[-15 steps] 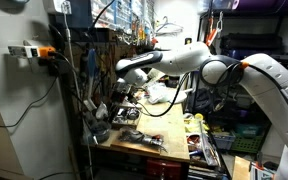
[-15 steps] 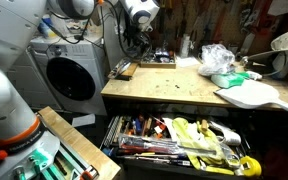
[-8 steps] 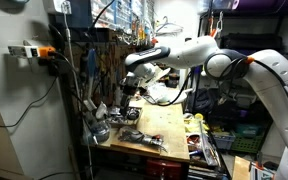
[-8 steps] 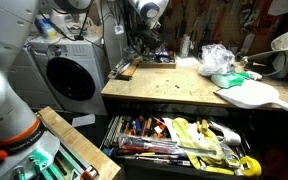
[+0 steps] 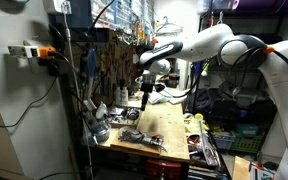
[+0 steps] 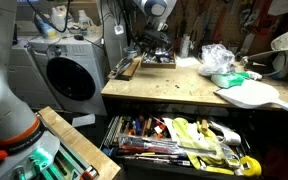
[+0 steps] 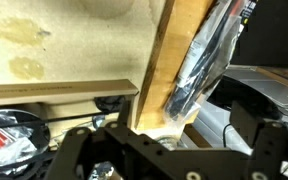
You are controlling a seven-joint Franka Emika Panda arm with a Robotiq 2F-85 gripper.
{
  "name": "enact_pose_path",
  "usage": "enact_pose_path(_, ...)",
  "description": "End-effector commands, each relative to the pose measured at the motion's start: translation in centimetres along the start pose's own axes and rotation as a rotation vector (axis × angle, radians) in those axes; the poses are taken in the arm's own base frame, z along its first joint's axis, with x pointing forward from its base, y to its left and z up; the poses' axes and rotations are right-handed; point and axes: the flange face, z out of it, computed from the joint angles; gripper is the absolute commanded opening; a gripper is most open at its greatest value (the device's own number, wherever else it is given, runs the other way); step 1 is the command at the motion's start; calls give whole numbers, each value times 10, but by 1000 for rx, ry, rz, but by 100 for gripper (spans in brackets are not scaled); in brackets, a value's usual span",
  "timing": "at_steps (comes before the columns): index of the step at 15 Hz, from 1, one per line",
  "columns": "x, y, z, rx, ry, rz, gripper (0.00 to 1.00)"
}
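Note:
My gripper (image 7: 174, 150) hangs over the left end of a wooden workbench (image 6: 184, 88), fingers pointing down. Its dark fingers (image 7: 76, 150) stand wide apart at the bottom of the wrist view. Between and below them a light wooden plank (image 7: 164, 70) runs up the picture. A black item in a clear plastic bag (image 7: 199, 60) lies along the plank's right side. I cannot see the fingers touching either. In both exterior views the gripper (image 5: 144, 100) (image 6: 144, 42) is above the bench, near a slanted wooden piece (image 6: 132, 67) at its edge.
A shallow wooden tray (image 6: 156, 61) sits behind the gripper. A washing machine (image 6: 69, 75) stands left of the bench. A drawer full of tools (image 6: 174, 140) hangs open below it. A white plastic bag (image 6: 216, 58) and a white dustpan (image 6: 249, 95) lie further right.
The arm has swung along the bench, to the right in both exterior views, and the gripper now points down beside the wooden tray.

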Motion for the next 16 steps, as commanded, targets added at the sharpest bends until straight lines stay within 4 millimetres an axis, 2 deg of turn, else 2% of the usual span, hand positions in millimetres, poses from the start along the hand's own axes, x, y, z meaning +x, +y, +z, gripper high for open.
enact_pose_path(1,-52,-21,-23,-56,45,62,100)
enact_pose_path(4,-78,-41,-51,-141,74,123,100)
enact_pose_path(9,-101,-91,-88,-305,50,269,100)
enact_pose_path(13,-116,-136,-99,-377,-61,426,100)
enact_pose_path(16,-136,-169,-103,-453,-124,557,100)
